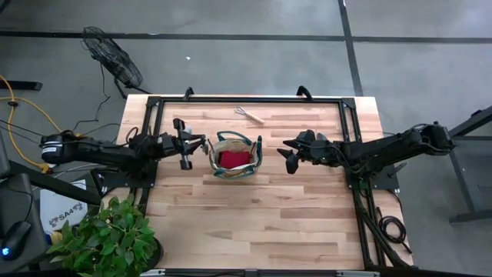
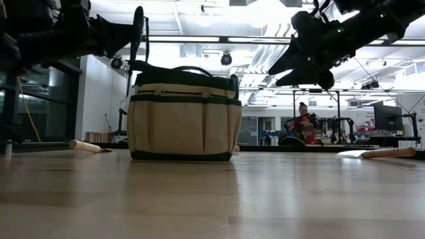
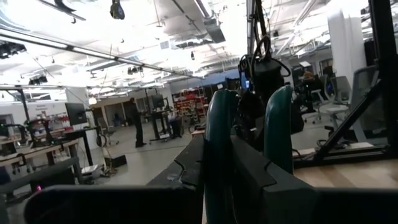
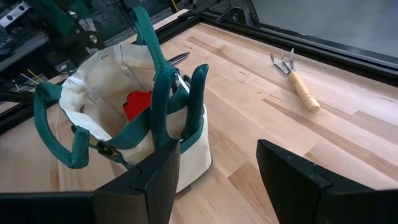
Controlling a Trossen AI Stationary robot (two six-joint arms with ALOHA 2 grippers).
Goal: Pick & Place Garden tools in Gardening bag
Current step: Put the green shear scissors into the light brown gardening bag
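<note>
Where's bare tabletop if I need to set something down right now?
The whole near half of the table, in front of the gardening bag, is bare. Crowded: around the bag, with the left gripper and right gripper flanking it; the rake lies behind.

We see the counter (image 1: 261,223) evenly lit from above in the high view, with only soft, short shadows under both arms and beside the gardening bag (image 1: 234,155). From table height, bright ceiling lights (image 2: 265,10) blow out to white behind the right gripper (image 2: 312,70), so both arms read as dark silhouettes and the near counter surface blurs into a warm haze with a pale sheen. In the left wrist view the ceiling glare (image 3: 186,25) washes out the room, and the left gripper (image 3: 239,180) close to the lens is soft and dark. The right wrist view is bright and clear; the rake (image 4: 297,81) beyond the right gripper casts a thin shadow.
</note>
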